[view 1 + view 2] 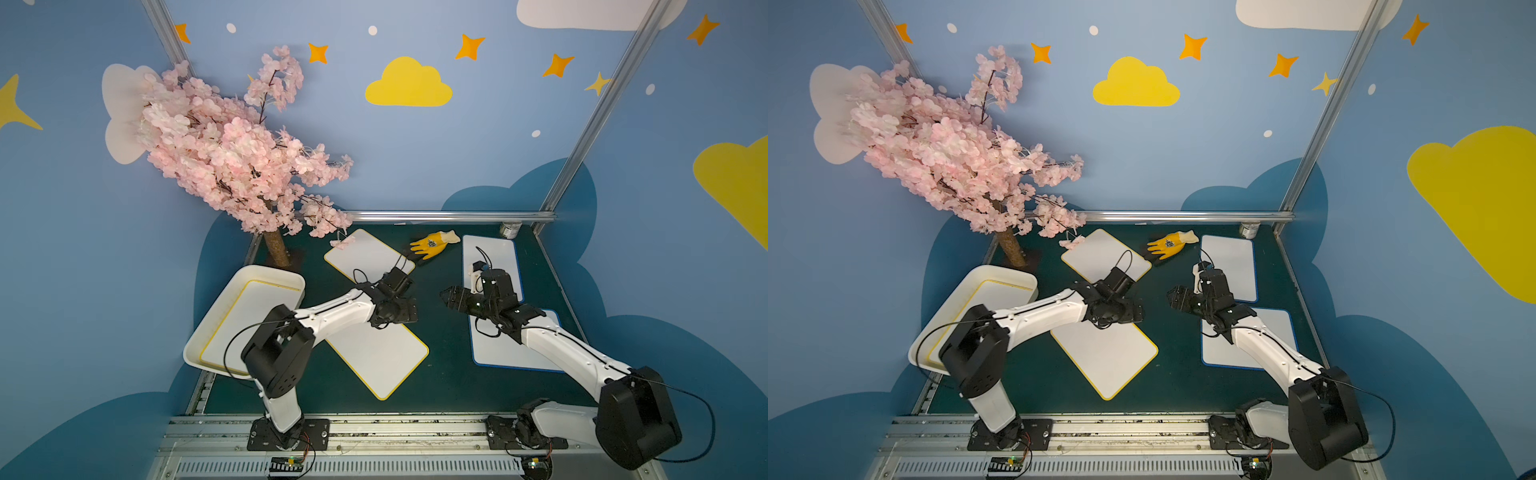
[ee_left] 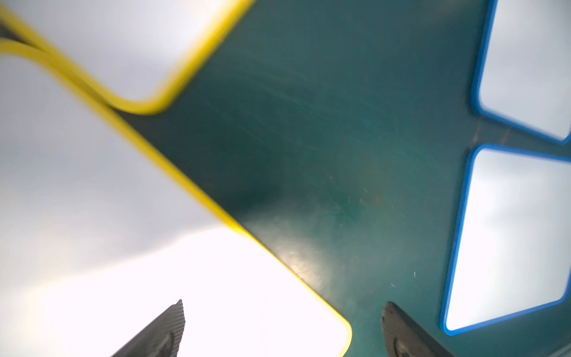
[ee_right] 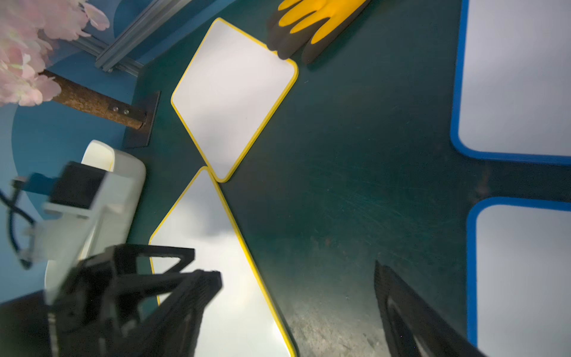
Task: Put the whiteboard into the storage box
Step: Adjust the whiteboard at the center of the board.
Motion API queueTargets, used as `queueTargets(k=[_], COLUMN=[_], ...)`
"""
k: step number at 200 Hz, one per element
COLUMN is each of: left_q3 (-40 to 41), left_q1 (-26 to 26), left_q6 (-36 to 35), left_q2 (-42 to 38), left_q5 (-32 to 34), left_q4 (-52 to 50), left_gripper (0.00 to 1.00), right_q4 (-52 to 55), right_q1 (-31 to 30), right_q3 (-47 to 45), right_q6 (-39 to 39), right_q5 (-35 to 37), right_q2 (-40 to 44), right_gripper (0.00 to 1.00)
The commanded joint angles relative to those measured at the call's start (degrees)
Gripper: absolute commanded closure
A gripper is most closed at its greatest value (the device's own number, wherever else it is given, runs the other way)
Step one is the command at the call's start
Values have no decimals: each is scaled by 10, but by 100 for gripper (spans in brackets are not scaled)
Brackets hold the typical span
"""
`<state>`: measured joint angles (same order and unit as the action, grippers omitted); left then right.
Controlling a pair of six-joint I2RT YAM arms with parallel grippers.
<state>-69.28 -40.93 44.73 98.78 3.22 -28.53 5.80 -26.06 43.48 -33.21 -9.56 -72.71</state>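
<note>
Whiteboard next in line, by my reading: the near yellow-rimmed whiteboard (image 1: 382, 361), lying flat on the green surface (image 1: 451, 382), front middle, well apart from the storage box (image 1: 266, 272) at the left edge. The box is already holding one yellow-rimmed board (image 1: 245, 320).

Step in hand looks like the reach before a grasp. The left claw (image 2: 284, 312) is hanging spread wide and empty, straddling the board's long edge near a rounded corner: one finger over the white face, the other over bare surface. There is no contact yet; the wrist view is blurred. The right claw (image 1: 444, 299) is also hanging spread and empty, over bare surface between that board and the near blue-rimmed board (image 1: 498, 353).

The board's long axis is running diagonally, from far-left to near-right, while the box is slanting the opposite way, so the two are lying crosswise.

The next move is probably calling for lowering, clenching on the rim, lifting, then turning the board to match the box before laying it on the one inside.
</note>
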Motion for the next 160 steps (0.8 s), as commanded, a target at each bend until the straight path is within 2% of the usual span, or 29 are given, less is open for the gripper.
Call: queueTargets(k=[1, 15, 49, 81, 111, 160], left_q3=[24, 35, 40, 6, -26, -30], left_q1=[42, 64, 117, 136, 148, 181], left_q6=[-25, -35, -91, -158, -221, -274], left_q2=[-44, -61, -67, -37, 3, 44], left_q5=[29, 52, 48, 51, 55, 54], left_q4=[-59, -79, -85, -88, -95, -67], left_gripper=[0, 0, 0, 0, 0, 0], right_q4=[17, 25, 75, 112, 158, 190], right_q1=[-36, -66, -120, -187, -257, -322], right_q3=[6, 4, -1, -19, -22, -23], right_q6=[-20, -58, -191, -346, -459, -567], right_q5=[38, 65, 120, 190, 272, 303], right_q2=[-15, -23, -32, -14, 9, 8], right_gripper=[14, 15, 16, 14, 14, 14])
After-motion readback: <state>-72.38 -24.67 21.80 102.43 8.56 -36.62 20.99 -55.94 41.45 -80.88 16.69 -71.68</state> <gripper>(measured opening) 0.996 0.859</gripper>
